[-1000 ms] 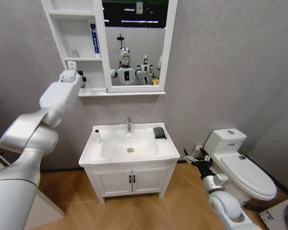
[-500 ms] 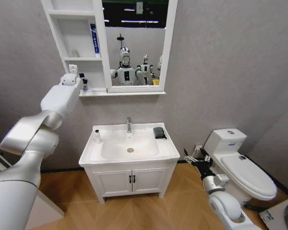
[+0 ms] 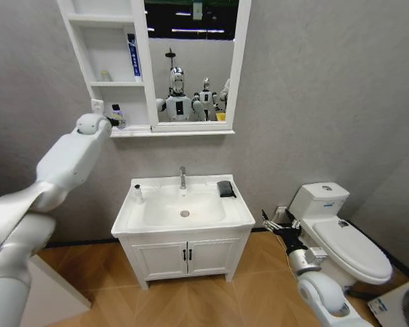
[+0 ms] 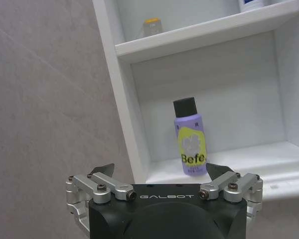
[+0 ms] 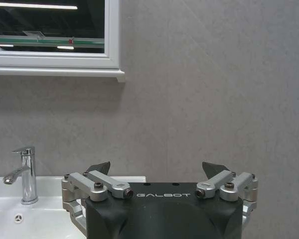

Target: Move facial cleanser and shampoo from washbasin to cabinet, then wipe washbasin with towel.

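The purple bottle [image 4: 189, 138] stands upright on the cabinet [image 3: 142, 68]'s bottom shelf, so the left gripper [image 4: 159, 172] hangs empty and spread wide just outside it, while the right gripper [image 5: 157, 169] waits low beside the washbasin [image 3: 238, 216], also wide

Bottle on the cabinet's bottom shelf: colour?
Purple bottle, black cap, yellow-green label; clearest in left wrist view.

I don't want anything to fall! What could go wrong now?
The left hand is open right in front of the purple bottle on the cabinet's bottom shelf; a bump might tip it. A small bottle stands near the washbasin's rim and could get knocked off.
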